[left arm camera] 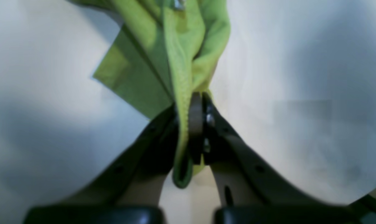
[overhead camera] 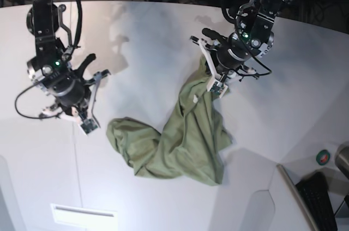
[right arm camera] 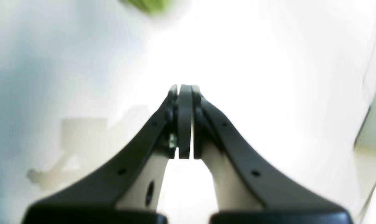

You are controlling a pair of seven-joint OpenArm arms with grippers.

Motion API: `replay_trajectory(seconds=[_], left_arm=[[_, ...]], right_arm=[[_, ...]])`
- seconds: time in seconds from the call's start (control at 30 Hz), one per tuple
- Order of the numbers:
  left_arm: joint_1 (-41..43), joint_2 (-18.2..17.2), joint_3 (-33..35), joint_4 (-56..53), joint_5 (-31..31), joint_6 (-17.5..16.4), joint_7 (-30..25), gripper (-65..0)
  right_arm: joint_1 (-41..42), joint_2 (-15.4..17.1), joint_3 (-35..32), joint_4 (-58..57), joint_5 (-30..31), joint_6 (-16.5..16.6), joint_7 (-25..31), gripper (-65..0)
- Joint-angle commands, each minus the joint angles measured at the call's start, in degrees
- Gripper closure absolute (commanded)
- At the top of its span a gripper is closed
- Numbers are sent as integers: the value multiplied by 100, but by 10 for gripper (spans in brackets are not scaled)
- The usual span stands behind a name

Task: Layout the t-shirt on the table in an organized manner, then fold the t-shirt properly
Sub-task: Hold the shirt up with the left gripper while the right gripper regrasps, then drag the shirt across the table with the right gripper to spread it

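Note:
The green t-shirt (overhead camera: pixel 180 141) lies crumpled in a heap on the white table (overhead camera: pixel 136 40), with one part pulled up toward the back right. My left gripper (overhead camera: pixel 217 88) is shut on that raised part, above the table. In the left wrist view the fingers (left arm camera: pixel 195 115) pinch a fold of the t-shirt (left arm camera: pixel 163 62), and a loop of cloth hangs out behind them. My right gripper (overhead camera: pixel 87 123) hovers left of the heap, apart from the cloth. It is shut (right arm camera: pixel 184 90) with nothing between its fingers; a blurred bit of the t-shirt (right arm camera: pixel 150 4) shows far ahead of it.
A keyboard (overhead camera: pixel 322 204) and a small round green and red object (overhead camera: pixel 323 158) sit at the front right, past a raised panel edge. A white rectangular plate (overhead camera: pixel 82 216) lies near the front left. Dark equipment and cables stand behind the table's curved back edge.

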Motion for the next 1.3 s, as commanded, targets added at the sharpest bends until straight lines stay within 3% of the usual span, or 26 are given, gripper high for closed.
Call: replay_trajectory(seconds=[0.0,0.1,0.13,0.17,0.33,0.47,0.63,0.93,1.0,1.07,1.17,1.27], left_arm=[[-46,-15,-13,108,7,30,-101,0],[-37,-33,-57,134,7,30,-101,0],[-2,-24,-171,152,7,30,-92,0],[78,-7,-347,161,7,30,-92,0],[324,11,-1200,345,-19,30,-92,0],[438,11,-1340,451,-11,30,-92,0],[508,11,-1332,469,-11,30,-92,0],[508,11,-1384,469,7,30,-92,0],[508,11,-1384,469,7,30,-92,0],[508,11,-1384,451,7,30,-92,0],[473,11,-1393,442,16,30,-92,0],[429,-33,-1437,469,16,30,-92,0]], right_arm=[[261,79,-90,-161,-62,-59,8,-44],[683,79,-380,-697,-35,-59,44,-338],[797,53,-416,-829,-27,-59,52,-405],[955,27,-416,-961,-27,-59,96,-432],[1913,-360,-389,-2631,-18,-59,738,-419],[2450,-580,-372,-3484,334,-59,931,-419],[2810,-589,-442,-3739,1450,-59,800,-419],[2995,-589,-442,-5119,1512,-94,1257,-417],[2986,-589,-442,-5207,1512,-85,1266,-396],[2959,-589,-442,-5216,1512,-59,1257,-290],[2951,-589,-398,-5145,1512,-50,1222,-2],[2713,-483,-363,-4407,1512,-50,703,0]])
